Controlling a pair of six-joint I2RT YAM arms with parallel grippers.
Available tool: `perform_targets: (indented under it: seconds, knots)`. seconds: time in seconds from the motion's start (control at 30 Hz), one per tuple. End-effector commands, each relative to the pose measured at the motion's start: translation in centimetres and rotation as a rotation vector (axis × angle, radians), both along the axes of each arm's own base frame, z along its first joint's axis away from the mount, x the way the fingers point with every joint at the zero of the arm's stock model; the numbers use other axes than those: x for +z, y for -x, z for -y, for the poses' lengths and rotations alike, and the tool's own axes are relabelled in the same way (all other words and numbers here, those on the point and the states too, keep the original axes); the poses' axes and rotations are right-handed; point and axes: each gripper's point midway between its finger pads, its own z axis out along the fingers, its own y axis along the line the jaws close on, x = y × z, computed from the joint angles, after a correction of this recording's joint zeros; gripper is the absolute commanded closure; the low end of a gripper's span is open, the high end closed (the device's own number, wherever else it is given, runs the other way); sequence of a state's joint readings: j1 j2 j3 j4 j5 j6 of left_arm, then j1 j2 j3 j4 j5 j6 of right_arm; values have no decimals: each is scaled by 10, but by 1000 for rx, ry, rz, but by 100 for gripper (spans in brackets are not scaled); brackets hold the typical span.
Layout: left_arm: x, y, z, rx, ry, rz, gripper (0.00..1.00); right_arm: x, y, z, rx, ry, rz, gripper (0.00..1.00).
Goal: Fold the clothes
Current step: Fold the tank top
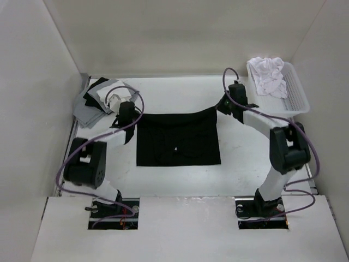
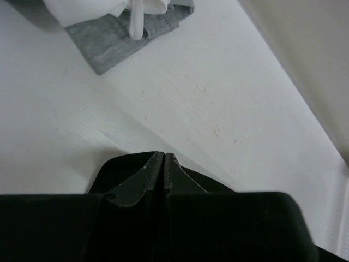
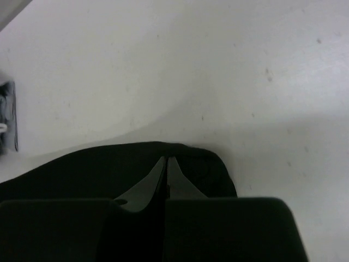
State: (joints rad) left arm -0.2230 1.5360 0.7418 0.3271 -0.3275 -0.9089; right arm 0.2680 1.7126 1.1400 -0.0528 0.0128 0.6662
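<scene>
Two far corners of the black top (image 1: pixel 180 139) are pinched, one by the left claw (image 2: pixel 164 155), one by the right claw (image 3: pixel 166 159); it looks thin, soft, floppy.

Seen from overhead, the closed tips of the left claw (image 2: pixel 164 155) and the right claw (image 3: pixel 166 159) meet the far corners of the black tank top (image 1: pixel 177 143). A pale speck (image 1: pixel 175 148) near the garment's middle is too small to name. The left wrist view crops the pile of grey and white cloths (image 2: pixel 117 35) at its top edge, and a dark object (image 3: pixel 7 117) at the right wrist view's left edge is cut off and too blurred to identify.
</scene>
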Motion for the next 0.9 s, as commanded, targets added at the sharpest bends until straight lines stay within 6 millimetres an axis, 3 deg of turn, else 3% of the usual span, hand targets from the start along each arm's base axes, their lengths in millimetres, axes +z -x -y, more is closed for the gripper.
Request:
perform_targets:
  seconds: [0.0, 0.1, 0.2, 0.3, 0.47, 0.7, 0.87]
  knots:
    - [56, -61, 11, -25, 98, 182, 100, 57, -60, -12, 30, -117, 165, 100]
    - [50, -76, 8, -37, 121, 163, 100, 63, -66, -6, 22, -110, 160, 100]
    - [58, -68, 7, -49, 162, 188, 100, 66, -54, 2, 10, -109, 163, 100]
    - [70, -46, 8, -65, 193, 235, 100, 66, -28, 9, -12, -137, 178, 100]
    - [78, -2, 7, -88, 246, 283, 100, 50, 18, 15, -30, -172, 177, 100]
    - [72, 49, 11, -146, 267, 283, 100, 43, 75, 32, -55, -163, 200, 100]
    - [64, 81, 10, -166, 254, 267, 100, 27, 114, 39, -57, -157, 182, 100]
